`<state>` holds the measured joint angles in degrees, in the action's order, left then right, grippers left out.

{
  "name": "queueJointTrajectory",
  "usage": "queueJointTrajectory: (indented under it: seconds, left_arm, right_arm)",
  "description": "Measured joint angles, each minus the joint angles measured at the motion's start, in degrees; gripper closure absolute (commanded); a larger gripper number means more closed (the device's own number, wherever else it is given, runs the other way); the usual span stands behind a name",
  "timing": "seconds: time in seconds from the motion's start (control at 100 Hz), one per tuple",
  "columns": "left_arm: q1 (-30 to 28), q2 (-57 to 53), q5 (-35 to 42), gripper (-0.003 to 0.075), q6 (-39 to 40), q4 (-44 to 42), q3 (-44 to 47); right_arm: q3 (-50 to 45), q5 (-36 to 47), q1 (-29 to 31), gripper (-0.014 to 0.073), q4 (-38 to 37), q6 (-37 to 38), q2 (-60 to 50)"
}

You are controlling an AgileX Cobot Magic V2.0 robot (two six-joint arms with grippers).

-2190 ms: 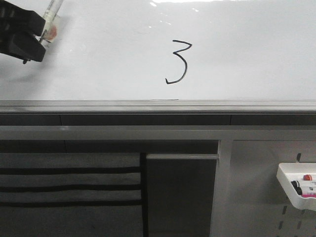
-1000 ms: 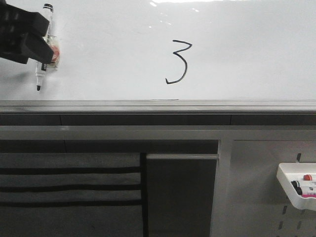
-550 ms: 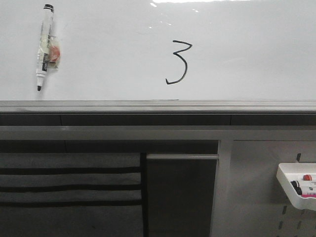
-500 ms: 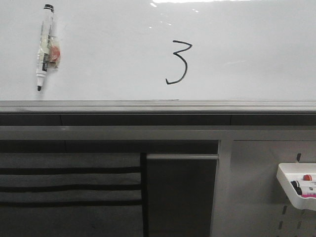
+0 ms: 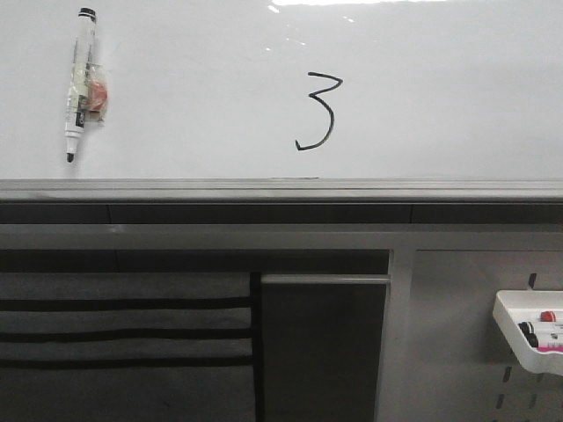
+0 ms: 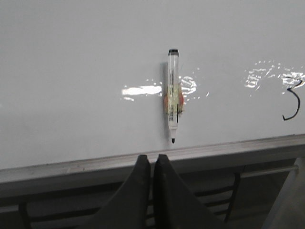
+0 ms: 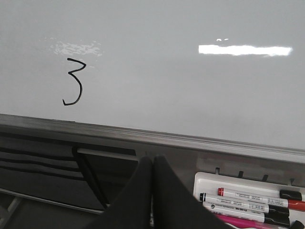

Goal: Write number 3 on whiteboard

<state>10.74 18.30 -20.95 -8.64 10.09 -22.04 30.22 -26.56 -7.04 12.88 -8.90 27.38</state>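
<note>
A black hand-drawn number 3 (image 5: pixel 318 112) stands on the whiteboard (image 5: pixel 440 97), just right of its middle; it also shows in the left wrist view (image 6: pixel 291 100) and the right wrist view (image 7: pixel 74 81). A white marker (image 5: pixel 79 83) with an orange band clings upright to the board's far left, tip down, held by nothing (image 6: pixel 172 98). My left gripper (image 6: pixel 152 160) is shut and empty, back from the board below the marker. My right gripper (image 7: pixel 152 162) is shut and empty too, below the ledge. Neither gripper shows in the front view.
A grey metal ledge (image 5: pixel 281 189) runs along the board's lower edge. Below right, a white tray (image 5: pixel 528 338) on a grey perforated panel holds several markers (image 7: pixel 248 198). Dark shelving with horizontal slats (image 5: pixel 123 334) fills the lower left.
The left gripper, which held the marker at the board's far left, let it go and drew out of the front view. The marker stays stuck to the board.
</note>
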Motion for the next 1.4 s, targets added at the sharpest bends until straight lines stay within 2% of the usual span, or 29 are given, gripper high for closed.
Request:
queueJointTrajectory:
  seconds: [0.15, 0.24, 0.4, 0.52, 0.71, 0.87, 1.04, 1.4]
  left_arm:
    - [-0.46, -2.13, 1.63, 0.0738, 0.00, -2.05, 4.20]
    - [-3.21, -7.65, 4.51, 0.0738, 0.00, -4.93, 8.50]
    - [-7.77, -16.22, 11.39, 0.0738, 0.00, -5.86, 16.96]
    - [-8.90, -18.62, 17.69, 0.0738, 0.00, -4.78, 22.21]
    - [-8.98, -18.59, 20.95, 0.0738, 0.00, -4.10, 22.46]
    - [-7.57, -18.59, 20.95, 0.0738, 0.00, -10.09, 22.46]
    - [-5.78, -18.59, 20.95, 0.0738, 0.00, -7.87, 22.46]
    - [-5.79, -18.59, 20.95, 0.0738, 0.00, -6.96, 22.46]
  right_arm:
    - [-0.09, 0.11, 0.00, 0.0668, 0.11, 0.00, 0.00]
    - [-0.09, 0.11, 0.00, 0.0668, 0.11, 0.00, 0.00]
    - [-0.09, 0.11, 0.00, 0.0668, 0.11, 0.00, 0.00]
    - [-0.09, 0.11, 0.00, 0.0668, 0.11, 0.00, 0.00]
    - [-0.09, 0.23, 0.00, 0.0668, 0.11, 0.12, 0.00]
    - [-0.09, 0.32, 0.00, 0.0668, 0.11, 0.12, 0.00]
    - [-0.09, 0.32, 0.00, 0.0668, 0.11, 0.12, 0.00]
    - [-0.09, 0.34, 0.00, 0.0668, 0.11, 0.12, 0.00]
